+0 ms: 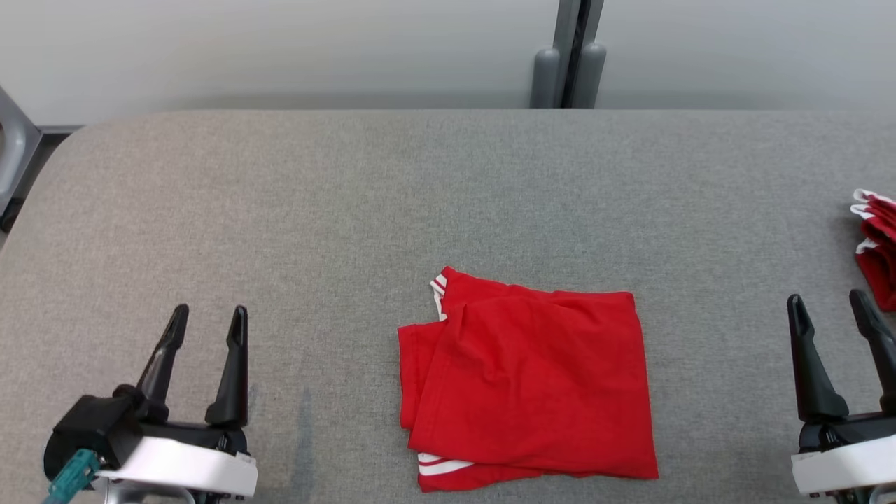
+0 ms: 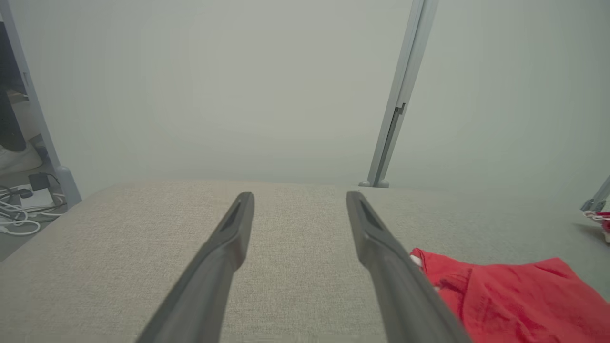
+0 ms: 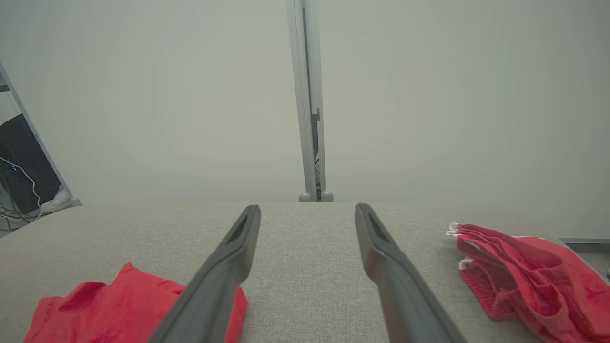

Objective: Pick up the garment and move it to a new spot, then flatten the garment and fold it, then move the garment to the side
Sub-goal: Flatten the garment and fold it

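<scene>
The left gripper (image 1: 211, 309) at 8 o'clock and the right gripper (image 1: 825, 297) at 4 o'clock in the head view both have their long, tapering dark fingers spread wide, and neither is gripping anything. Between them, at 6 o'clock, the red garment (image 1: 532, 378) lies folded into a rough rectangle. It is soft, lightly creased knit with white-striped trim, resting on the table (image 1: 350, 210) and its grey, coarse-woven cover. A crumpled red heap (image 1: 878, 245) with white edging sits at 3 o'clock, near the right gripper.
</scene>
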`<state>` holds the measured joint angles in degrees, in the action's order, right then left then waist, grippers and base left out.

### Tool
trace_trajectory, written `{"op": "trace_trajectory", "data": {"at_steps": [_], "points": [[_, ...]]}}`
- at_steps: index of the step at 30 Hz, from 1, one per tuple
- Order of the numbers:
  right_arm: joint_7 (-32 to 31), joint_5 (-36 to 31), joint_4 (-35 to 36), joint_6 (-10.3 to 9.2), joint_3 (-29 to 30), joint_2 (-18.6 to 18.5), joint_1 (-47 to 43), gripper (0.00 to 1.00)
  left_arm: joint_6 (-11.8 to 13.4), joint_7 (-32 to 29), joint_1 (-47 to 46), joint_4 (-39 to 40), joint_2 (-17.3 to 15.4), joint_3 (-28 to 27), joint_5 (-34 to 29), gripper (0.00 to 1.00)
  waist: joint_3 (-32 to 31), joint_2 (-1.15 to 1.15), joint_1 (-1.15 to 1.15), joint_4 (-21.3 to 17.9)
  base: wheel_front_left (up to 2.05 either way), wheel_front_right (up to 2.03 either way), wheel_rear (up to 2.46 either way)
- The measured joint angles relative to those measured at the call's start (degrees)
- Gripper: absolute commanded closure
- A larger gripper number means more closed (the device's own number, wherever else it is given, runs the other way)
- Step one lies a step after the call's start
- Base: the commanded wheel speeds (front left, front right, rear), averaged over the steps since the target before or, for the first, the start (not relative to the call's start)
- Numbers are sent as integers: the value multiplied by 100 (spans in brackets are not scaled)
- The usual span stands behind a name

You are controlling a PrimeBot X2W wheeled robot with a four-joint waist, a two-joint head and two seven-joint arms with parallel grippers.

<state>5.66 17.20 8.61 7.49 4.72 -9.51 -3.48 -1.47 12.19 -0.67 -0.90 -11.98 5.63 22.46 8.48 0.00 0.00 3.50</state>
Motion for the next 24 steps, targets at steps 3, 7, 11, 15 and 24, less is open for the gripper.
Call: {"op": "trace_trajectory", "data": {"at_steps": [3, 7, 11, 15, 24], "points": [[0, 1, -53, 0, -31, 0, -71, 0, 1, -57, 123, -19, -24, 38, 0, 0, -123, 0, 0, -34, 0, 0, 0], [-19, 0, -162, 0, -121, -11, -207, 0, 4, -108, 235, -29, -59, 65, 0, 0, -290, 0, 0, -63, 0, 0, 0], [-62, -3, -174, 0, -154, -26, -365, 0, 33, -160, 381, -33, -96, 85, 21, 0, -457, 0, 0, -74, 0, 0, 0], [-118, -19, -174, 0, -187, -60, -532, 0, 73, -214, 503, -5, -137, 97, 25, 0, -607, 0, 0, -82, 0, 0, 0], [-220, -20, -89, 0, -166, -45, -769, 0, 169, -344, 737, 96, -185, 121, 25, 0, -830, 0, 0, -95, 0, 0, 0]]}}
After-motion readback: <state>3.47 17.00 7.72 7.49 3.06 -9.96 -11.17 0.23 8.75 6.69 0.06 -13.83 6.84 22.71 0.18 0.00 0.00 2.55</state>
